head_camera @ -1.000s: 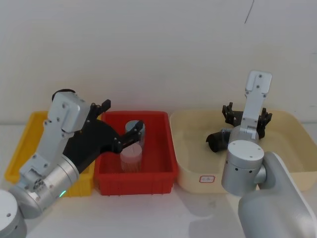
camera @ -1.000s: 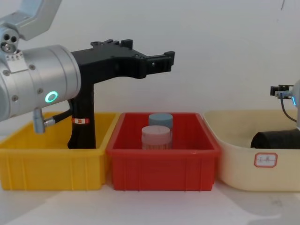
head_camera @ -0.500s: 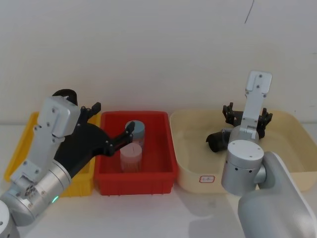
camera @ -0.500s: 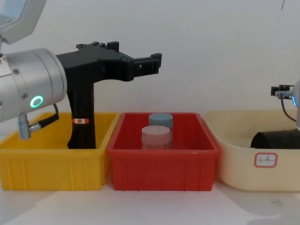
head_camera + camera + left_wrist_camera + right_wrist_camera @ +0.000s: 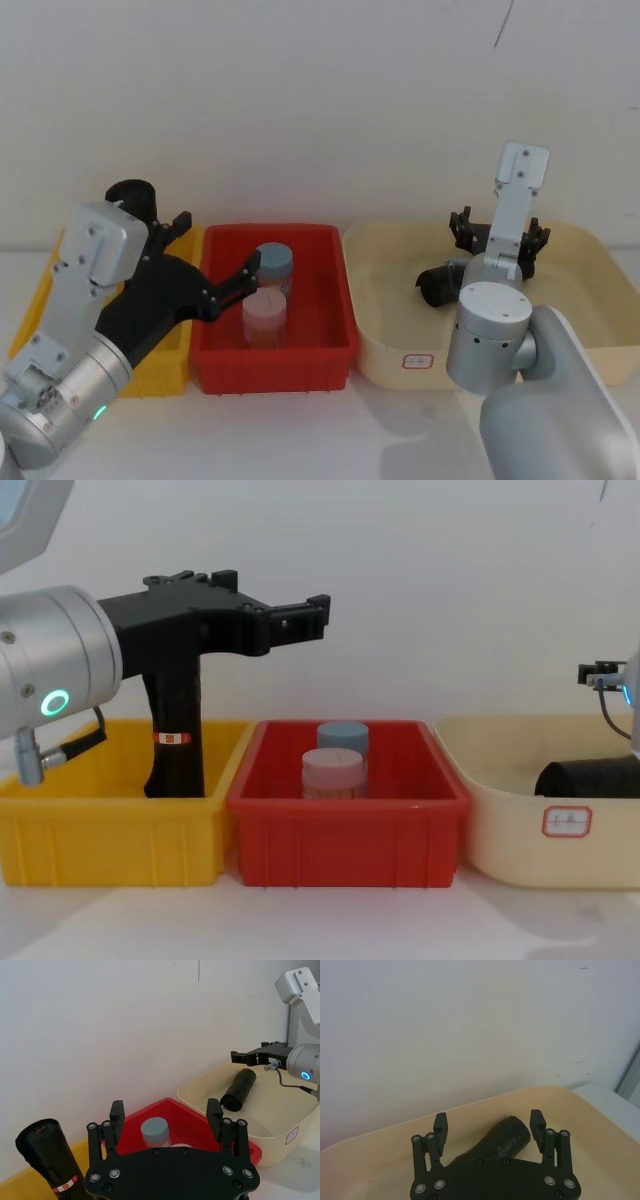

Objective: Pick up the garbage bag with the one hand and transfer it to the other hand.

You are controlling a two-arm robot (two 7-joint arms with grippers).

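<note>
Garbage bag [image 5: 507,1141] shows between right tool's [image 5: 488,1120] fingers [image 5: 537,1124] in wrist view.

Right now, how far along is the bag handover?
Nothing looks done: the bag lies in the beige bin, ungripped. In hand: nothing; the right gripper hovers open above it, the left gripper is open at the edge of the red bin. Left: the pickup and the handover.

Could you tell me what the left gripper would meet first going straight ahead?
Likely nothing near: the left gripper points level above the red bin, clearing the jars, toward the wall.
</note>
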